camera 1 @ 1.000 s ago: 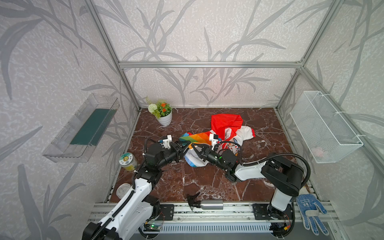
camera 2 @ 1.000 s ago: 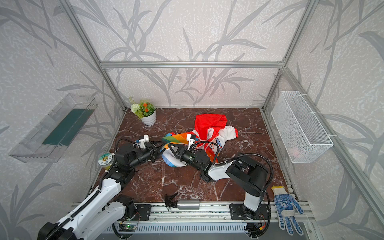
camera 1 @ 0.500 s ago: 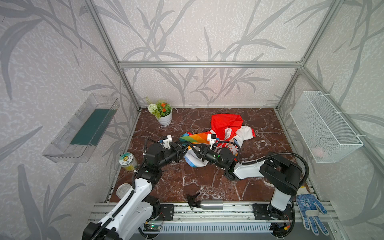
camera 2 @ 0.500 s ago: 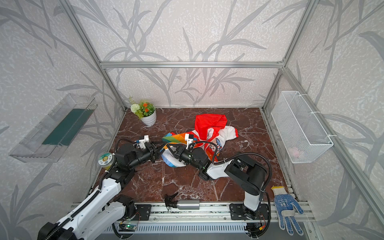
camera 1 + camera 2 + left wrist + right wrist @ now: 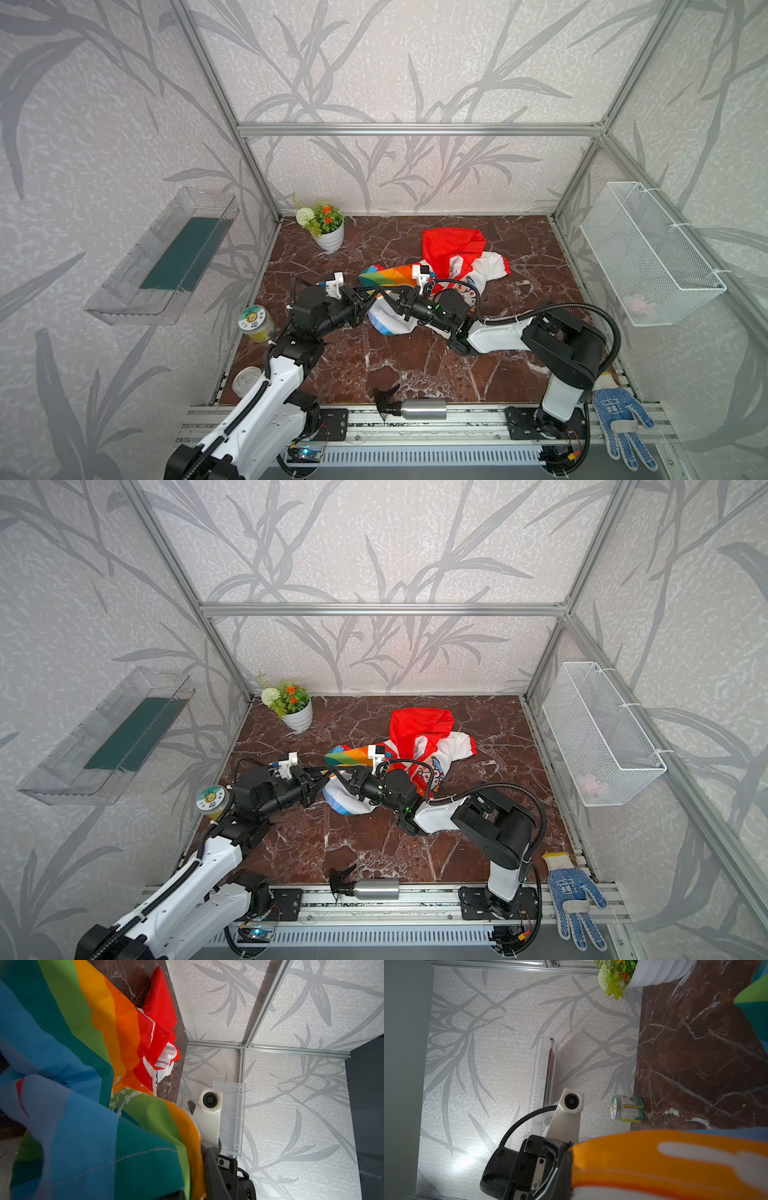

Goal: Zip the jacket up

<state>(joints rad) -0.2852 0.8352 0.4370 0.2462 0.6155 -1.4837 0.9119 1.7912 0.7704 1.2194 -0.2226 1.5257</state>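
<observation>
Robot test cell: aluminium frame

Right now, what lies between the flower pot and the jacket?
Only bare marble tabletop separates the flower pot and the jacket, seen in both top views.

no legible text: label on jar blurred, jacket white lettering cut off (both unreadable).

Left arm and right arm extend, jaws facing.
</observation>
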